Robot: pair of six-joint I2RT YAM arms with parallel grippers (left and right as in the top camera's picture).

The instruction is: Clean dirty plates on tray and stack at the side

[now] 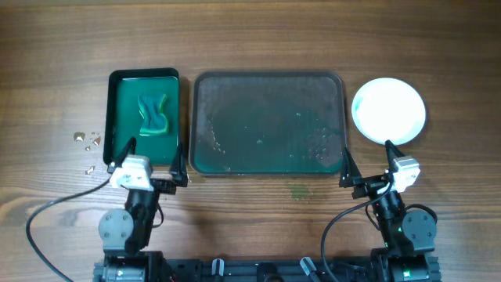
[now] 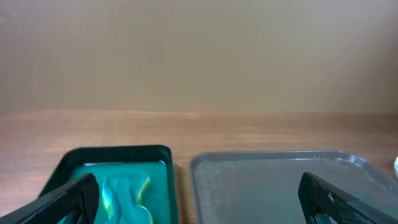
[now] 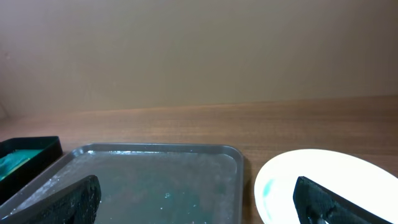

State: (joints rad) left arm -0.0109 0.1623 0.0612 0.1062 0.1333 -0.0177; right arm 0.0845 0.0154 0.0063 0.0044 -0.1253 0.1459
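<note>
How many plates (image 1: pixel 389 110) sit beside the tray (image 1: pixel 268 124) is unclear.

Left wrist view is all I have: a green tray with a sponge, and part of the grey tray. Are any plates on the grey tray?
Observer: No. From overhead, the tray holds no plates; its surface looks wet.
Operator: Where are the plates, then?
Observer: The plates sit on the table right of the tray, seen as one white disc; I cannot count them.
Operator: Do they look clean?
Observer: Not fully. The right wrist view shows a teal smear near the top plate's left edge.
</note>
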